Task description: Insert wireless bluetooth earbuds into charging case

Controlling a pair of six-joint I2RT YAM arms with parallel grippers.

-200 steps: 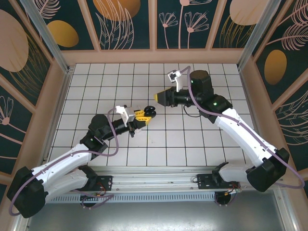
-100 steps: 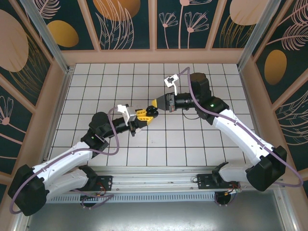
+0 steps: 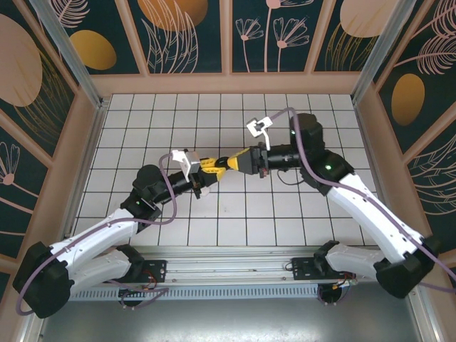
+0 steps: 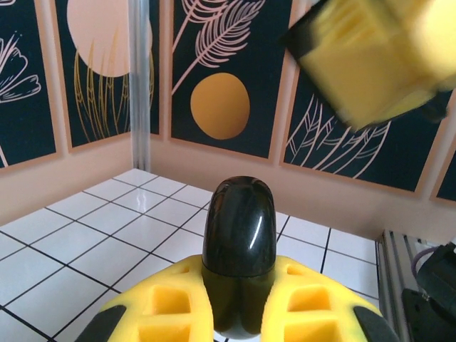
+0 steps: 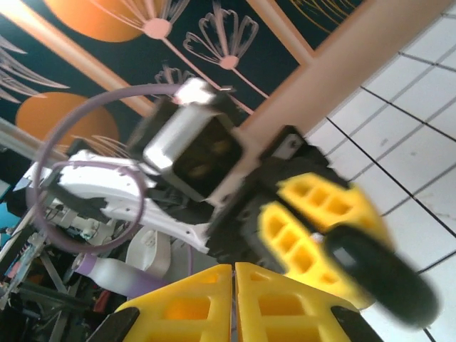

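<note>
Right gripper (image 3: pixel 230 162) neared left gripper's (image 3: pixel 214 167) case (image 4: pixel 239 235) mid-floor.

Black case (image 4: pixel 239 228), yellow left tool (image 4: pixel 238 303)

Glossy black charging case (image 4: pixel 239 235), closed, gripped in left hand (image 4: pixel 238 279)

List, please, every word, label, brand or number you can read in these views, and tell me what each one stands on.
None: no text can be read in any view.
The glossy black case shows no print on its visible face.
The wall panels carry only plant and circle drawings.
</note>
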